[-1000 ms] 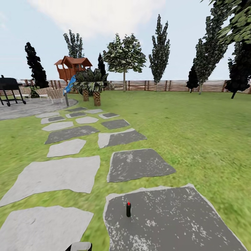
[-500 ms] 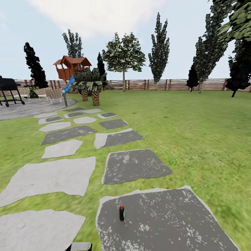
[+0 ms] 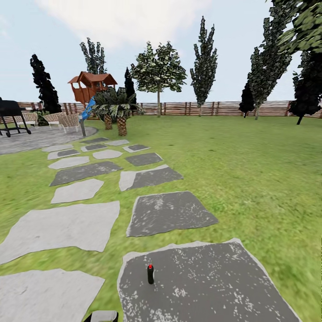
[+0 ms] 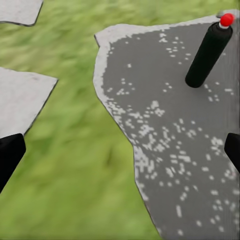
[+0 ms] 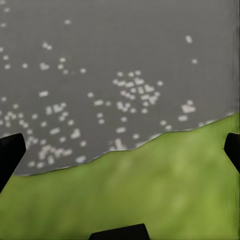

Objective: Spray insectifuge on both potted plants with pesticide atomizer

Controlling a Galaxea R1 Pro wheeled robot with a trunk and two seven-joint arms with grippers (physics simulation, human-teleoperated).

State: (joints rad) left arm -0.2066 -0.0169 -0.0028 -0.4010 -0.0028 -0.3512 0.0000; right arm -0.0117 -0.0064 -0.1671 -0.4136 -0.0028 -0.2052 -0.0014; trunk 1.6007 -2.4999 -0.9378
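The pesticide atomizer [image 3: 150, 273] stands upright near the dark slab's [image 3: 214, 286] grass edge; both pincers apparently spread wide.

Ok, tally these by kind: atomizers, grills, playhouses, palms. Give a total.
Pesticide atomizer: 1
Grill: 1
Playhouse: 1
Palms: 2
Total: 5
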